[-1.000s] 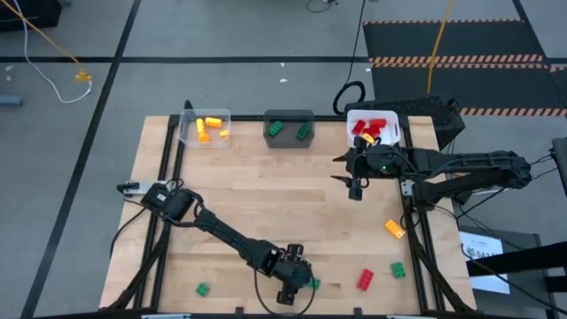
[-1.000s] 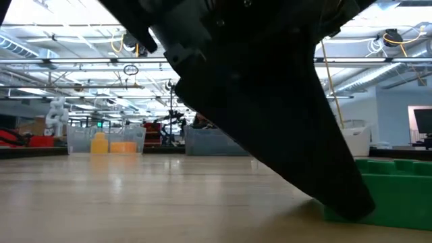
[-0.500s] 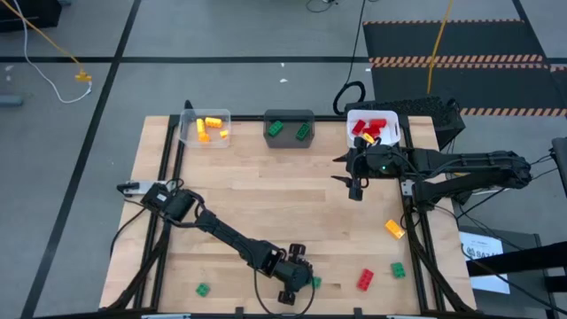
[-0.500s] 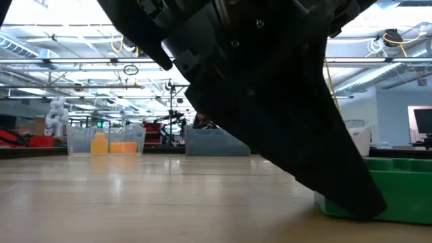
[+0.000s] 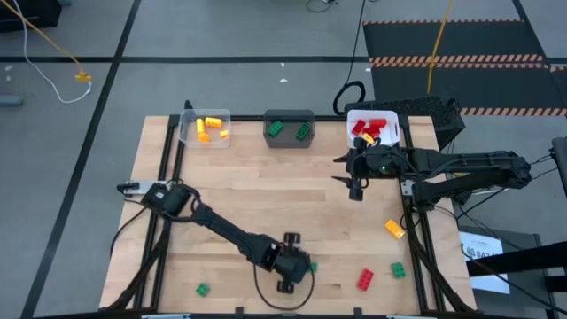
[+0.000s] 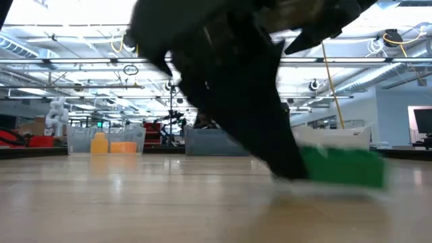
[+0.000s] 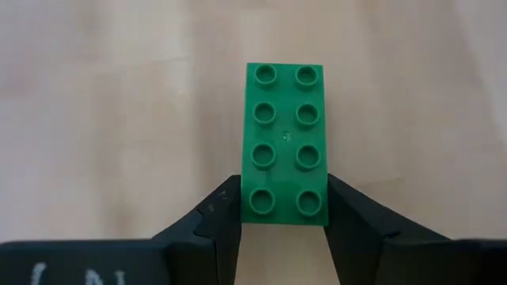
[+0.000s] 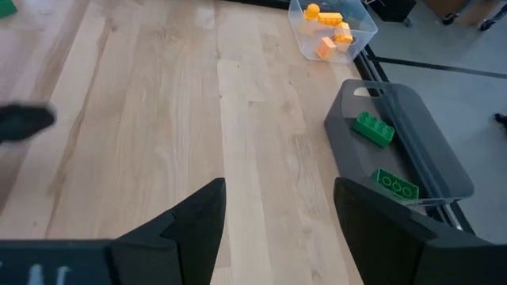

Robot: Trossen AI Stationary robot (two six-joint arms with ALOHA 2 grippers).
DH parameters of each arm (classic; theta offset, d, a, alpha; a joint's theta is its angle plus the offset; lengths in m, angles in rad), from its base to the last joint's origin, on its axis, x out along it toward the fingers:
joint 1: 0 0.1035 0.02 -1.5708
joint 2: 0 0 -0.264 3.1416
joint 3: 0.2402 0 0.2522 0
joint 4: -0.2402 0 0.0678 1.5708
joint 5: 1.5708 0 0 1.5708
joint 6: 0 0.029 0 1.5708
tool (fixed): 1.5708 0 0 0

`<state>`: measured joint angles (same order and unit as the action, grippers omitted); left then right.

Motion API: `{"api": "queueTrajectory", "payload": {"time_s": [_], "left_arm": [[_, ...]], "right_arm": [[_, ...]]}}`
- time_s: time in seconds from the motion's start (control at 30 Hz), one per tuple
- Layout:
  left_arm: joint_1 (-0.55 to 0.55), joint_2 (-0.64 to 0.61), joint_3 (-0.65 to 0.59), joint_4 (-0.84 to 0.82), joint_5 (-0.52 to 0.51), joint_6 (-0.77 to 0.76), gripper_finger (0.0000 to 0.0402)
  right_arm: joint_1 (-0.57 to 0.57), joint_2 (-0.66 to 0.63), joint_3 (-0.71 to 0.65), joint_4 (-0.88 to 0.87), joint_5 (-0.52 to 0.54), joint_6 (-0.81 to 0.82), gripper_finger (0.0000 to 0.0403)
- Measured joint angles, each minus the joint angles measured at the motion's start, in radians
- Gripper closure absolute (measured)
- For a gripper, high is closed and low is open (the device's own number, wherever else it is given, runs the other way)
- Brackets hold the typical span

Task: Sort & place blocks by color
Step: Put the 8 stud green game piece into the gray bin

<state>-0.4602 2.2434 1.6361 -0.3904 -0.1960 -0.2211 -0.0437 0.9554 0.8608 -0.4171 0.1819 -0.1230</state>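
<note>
Left claw (image 7: pixel 283 207) pinching one end of a green two-by-four studded block (image 7: pixel 285 142), studs up.

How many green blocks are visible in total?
5: two in the dark grey bin, at and; one in the left claw; loose ones at and. Others may be hidden.
</note>
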Motion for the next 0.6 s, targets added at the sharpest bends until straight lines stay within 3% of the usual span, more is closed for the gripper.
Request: {"api": "queueTrajectory", "payload": {"time_s": [0.27,0.33,0.5,0.6], "left_arm": [[0.068,-0.217,0.001,-0.3,-0.301,-0.051,0.0259],[0.093,-0.262,0.002,-0.327,-0.328,-0.03,0.0259],[0.185,-0.362,0.002,-0.341,-0.124,0.03,0.0259],[0.272,-0.399,0.002,-0.329,-0.025,0.025,0.0259]], "right_arm": [[0.0,0.0,0.0,-0.043,0.0,-0.01,0.0174],[0.006,0.0,0.0,-0.049,-0.011,-0.032,0.0174],[0.092,0.006,-0.001,0.016,-0.126,-0.276,0.0177],[0.165,0.019,-0.001,0.097,-0.129,-0.419,0.0185]]}}
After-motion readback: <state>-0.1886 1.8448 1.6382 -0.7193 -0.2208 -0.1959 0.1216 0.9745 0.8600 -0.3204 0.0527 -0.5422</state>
